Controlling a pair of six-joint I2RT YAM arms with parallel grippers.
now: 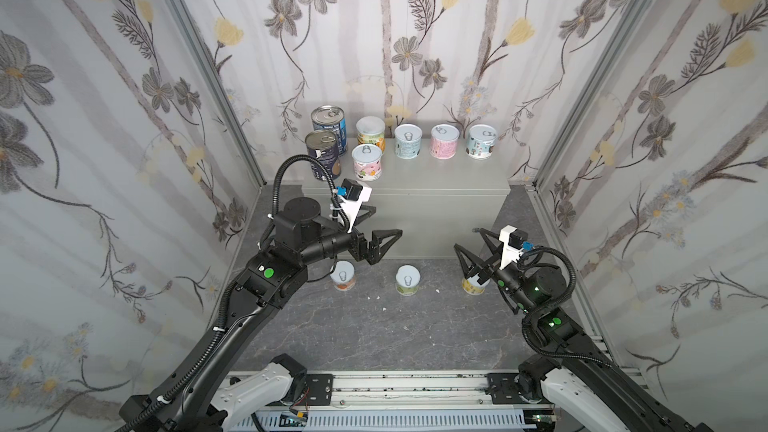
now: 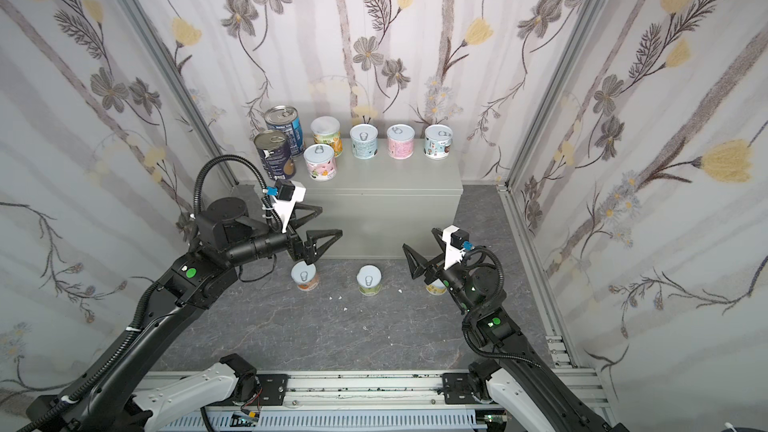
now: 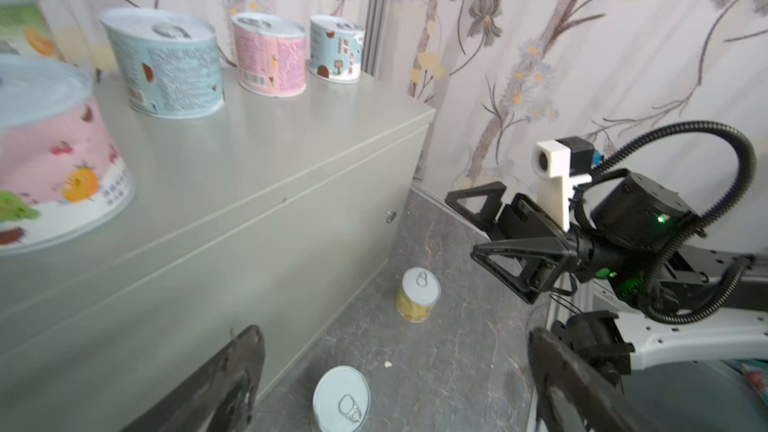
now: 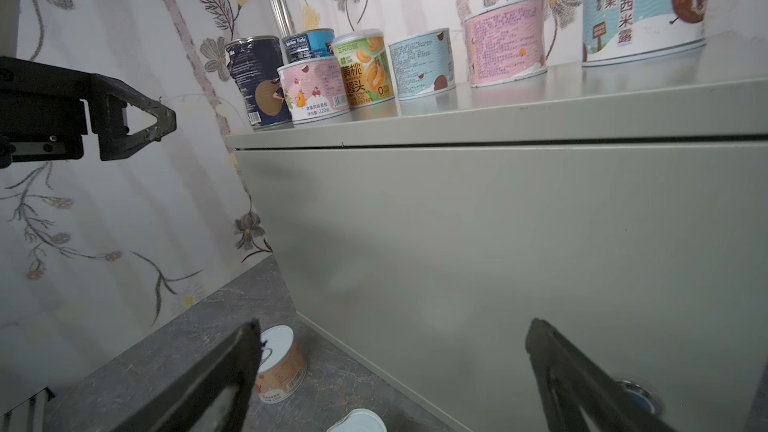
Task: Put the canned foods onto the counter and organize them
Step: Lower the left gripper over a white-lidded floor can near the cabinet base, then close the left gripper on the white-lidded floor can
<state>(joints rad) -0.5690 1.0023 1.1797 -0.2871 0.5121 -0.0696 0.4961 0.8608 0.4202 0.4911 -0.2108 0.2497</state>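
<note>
The grey counter [image 1: 436, 176] [image 2: 395, 176] carries two tall dark-blue cans [image 1: 322, 155] at its left end and several short pastel cans [image 1: 408, 141] in a row. On the dark floor in front stand three short cans: an orange one [image 1: 343, 276], a green one [image 1: 407, 280] and a yellow one [image 1: 473, 286], which is half hidden by my right gripper. My left gripper [image 1: 386, 221] [image 3: 395, 334] hangs open above the floor before the counter's left front. The right gripper [image 1: 465, 238] [image 4: 395, 326] is open and empty, facing the counter's front.
Floral-papered walls close in the left, back and right sides. The counter's round lock [image 3: 390, 216] sits low on its front. Small white crumbs [image 1: 384, 308] lie on the floor. A metal rail [image 1: 395, 388] runs along the near edge.
</note>
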